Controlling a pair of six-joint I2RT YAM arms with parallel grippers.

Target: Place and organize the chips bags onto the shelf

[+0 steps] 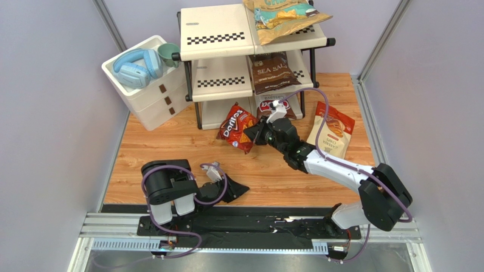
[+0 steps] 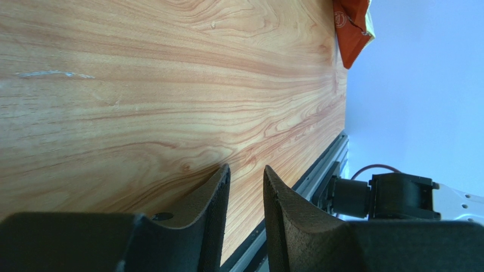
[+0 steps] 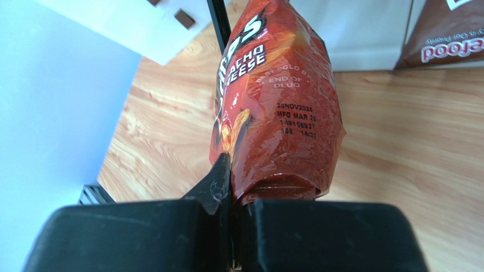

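Note:
The shelf [image 1: 218,39] stands at the back of the wooden table. A tan-and-teal chips bag [image 1: 284,17] lies on its top tier and a dark brown Sea Salt bag [image 1: 272,71] on the middle tier. Another bag [image 1: 267,106] sits on the bottom tier, partly hidden by my right arm. My right gripper [image 1: 254,134] is shut on the lower end of the red Doritos bag [image 1: 237,127] [image 3: 278,107], in front of the bottom tier. A cream bag with a red-orange top [image 1: 332,131] lies on the table to the right. My left gripper [image 1: 241,190] [image 2: 247,170] rests low near its base, open and empty.
A white three-drawer box [image 1: 150,96] stands left of the shelf, with blue headphones [image 1: 135,65] and a green cup [image 1: 169,54] on top. Grey walls close in both sides. A metal rail [image 1: 250,226] runs along the near edge. A red-orange bag corner [image 2: 352,28] shows far off.

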